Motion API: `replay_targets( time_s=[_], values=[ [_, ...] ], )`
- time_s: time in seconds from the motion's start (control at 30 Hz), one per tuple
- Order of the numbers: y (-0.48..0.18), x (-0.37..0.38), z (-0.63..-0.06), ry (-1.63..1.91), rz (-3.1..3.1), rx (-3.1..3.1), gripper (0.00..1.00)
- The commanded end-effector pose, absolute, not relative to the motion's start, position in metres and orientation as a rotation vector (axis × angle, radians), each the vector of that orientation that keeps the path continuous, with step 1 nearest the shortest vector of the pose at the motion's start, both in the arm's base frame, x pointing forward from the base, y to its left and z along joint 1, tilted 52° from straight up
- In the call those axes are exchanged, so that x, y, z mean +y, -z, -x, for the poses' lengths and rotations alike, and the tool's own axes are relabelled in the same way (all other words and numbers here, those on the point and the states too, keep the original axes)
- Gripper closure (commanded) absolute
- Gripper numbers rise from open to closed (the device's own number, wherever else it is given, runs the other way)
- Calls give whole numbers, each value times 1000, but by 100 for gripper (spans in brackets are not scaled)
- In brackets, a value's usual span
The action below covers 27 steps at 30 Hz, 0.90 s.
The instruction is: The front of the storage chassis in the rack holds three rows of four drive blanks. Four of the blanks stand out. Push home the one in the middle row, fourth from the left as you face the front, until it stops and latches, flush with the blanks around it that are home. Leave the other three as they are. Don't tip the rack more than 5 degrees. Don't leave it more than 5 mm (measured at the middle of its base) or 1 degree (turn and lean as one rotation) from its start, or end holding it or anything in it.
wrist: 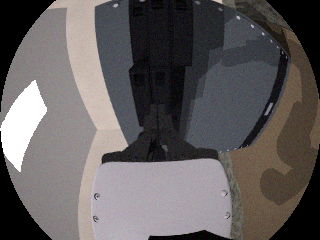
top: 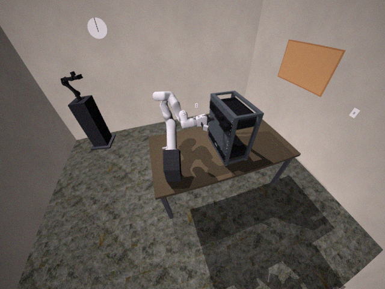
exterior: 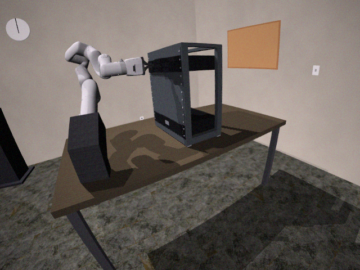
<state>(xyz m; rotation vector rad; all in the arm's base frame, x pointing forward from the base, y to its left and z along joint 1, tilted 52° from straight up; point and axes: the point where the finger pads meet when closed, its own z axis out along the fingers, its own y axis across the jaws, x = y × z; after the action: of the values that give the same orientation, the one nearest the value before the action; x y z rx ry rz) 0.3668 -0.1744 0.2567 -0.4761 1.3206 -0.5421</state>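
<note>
Your white 7-joint arm (exterior: 87,87) rises from its dark pedestal, folds at the elbow and reaches level toward the dark grey open-frame rack (exterior: 184,87) on the brown table (exterior: 247,122). The gripper (exterior: 146,66) sits at the black storage chassis (exterior: 171,63) up top, fingers together on nothing. The target blank is probably just ahead; too dark to pick out.

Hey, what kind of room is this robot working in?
Probably a small lab or test room: a white arm on a brown table faces an equipment rack, with a wall clock and corkboard.
</note>
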Motion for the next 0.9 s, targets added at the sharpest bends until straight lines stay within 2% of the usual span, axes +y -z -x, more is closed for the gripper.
replay_targets(
  time_s=[0.0, 0.87],
  values=[
    [-258, -176, -367, 545, 476, 1319, 100],
    [-223, -200, -364, 543, 473, 1322, 100]
  ],
)
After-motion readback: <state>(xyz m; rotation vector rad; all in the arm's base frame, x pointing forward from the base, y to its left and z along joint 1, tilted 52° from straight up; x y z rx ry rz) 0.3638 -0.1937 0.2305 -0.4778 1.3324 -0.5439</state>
